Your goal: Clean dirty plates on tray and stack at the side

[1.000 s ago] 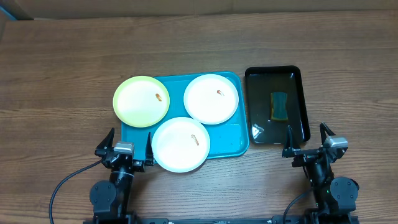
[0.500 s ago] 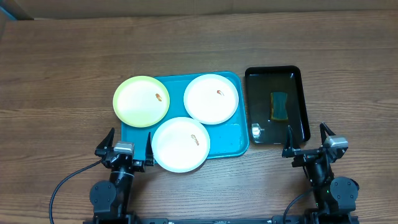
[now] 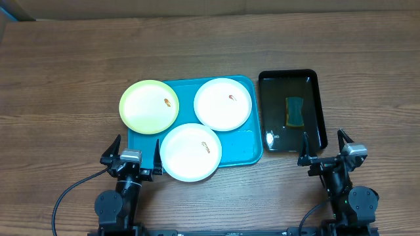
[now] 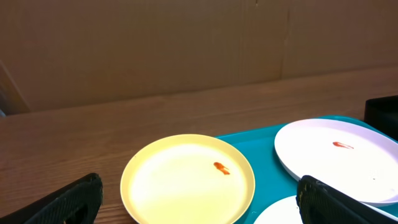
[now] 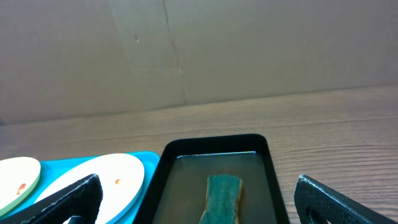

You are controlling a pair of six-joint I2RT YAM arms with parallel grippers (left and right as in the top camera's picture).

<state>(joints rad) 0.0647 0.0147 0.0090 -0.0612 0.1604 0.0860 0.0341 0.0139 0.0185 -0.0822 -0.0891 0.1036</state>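
Though near tray (image 3: pixel 247 155), left gripper (image 3: pixel 138 143) agape.

Glossy plastic tray (image 3: pixel 244 145), 3 smooth plates (image 3: pixel 223 105), wood-grain table (image 3: pixel 65 59).

no readable text, labels, brands or numbers in any view

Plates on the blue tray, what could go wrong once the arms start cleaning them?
The yellow-green plate and the near white plate overhang the tray rim, so pressing on them may tip or slide them. The sponge lies in what looks like water in the black tray; carrying it over could drip on the table.
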